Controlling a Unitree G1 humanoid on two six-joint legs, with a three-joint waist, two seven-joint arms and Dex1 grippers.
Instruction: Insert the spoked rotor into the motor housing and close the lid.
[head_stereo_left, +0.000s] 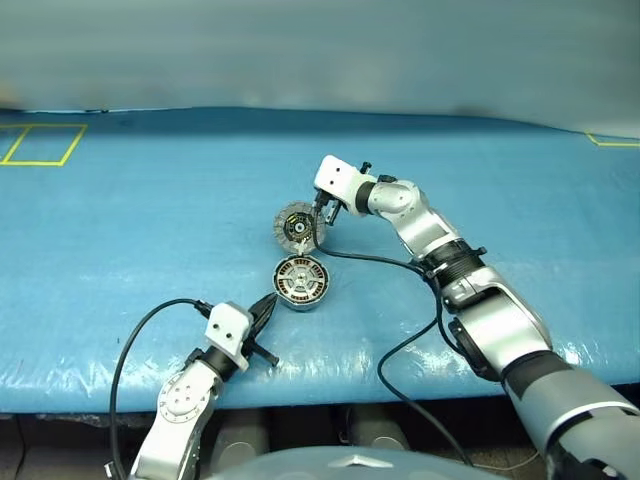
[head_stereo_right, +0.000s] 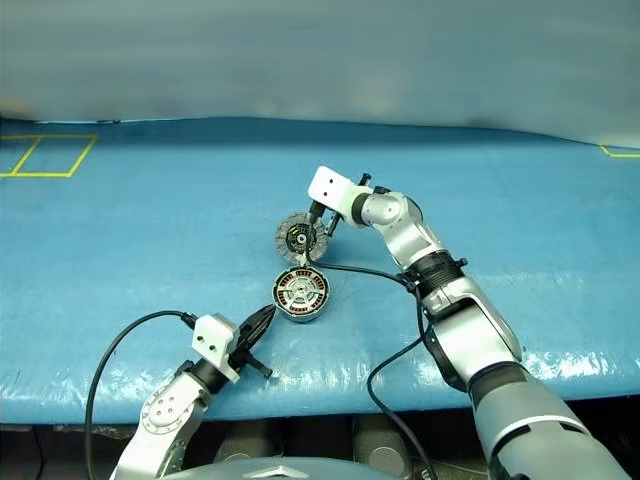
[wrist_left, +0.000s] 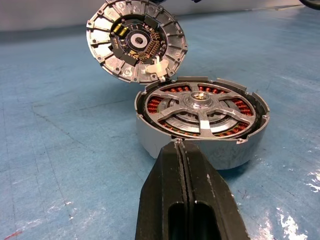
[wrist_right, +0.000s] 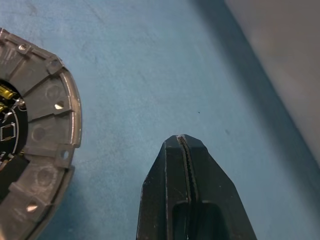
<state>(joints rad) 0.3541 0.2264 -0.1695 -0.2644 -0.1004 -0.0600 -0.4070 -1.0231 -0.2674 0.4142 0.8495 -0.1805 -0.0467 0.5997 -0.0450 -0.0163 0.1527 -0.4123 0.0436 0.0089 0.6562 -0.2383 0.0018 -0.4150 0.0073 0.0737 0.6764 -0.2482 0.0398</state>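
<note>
Blue padded sheeting covers the counter (head_stereo_left: 120, 220), with yellow tape marks at its far corners. Near its front middle sits the motor housing (head_stereo_left: 301, 282), open face up, copper windings showing through the arms of the spoked rotor (wrist_left: 200, 107), which judging by its level seat is already lodged inside. Just beyond the housing the lid (head_stereo_left: 294, 226) stands on edge, tilted, its ribbed inner face with black circuit hub turned toward the housing; whether its lower rim touches the housing's rim cannot be told (in the left wrist view they seem to meet). The right tool (head_stereo_left: 321, 212) is clenched with nothing between its fingers, tip beside the lid's far edge; it does not touch the disc, a clear gap showing between them. The left tool (head_stereo_left: 265, 309), likewise clenched and carrying nothing, lies low with its tip close against the housing's near wall, plausibly as a stop so the housing will not slide when the lid is tipped over. Remaining step, by this reading: lower the lid flat onto the housing.
</note>
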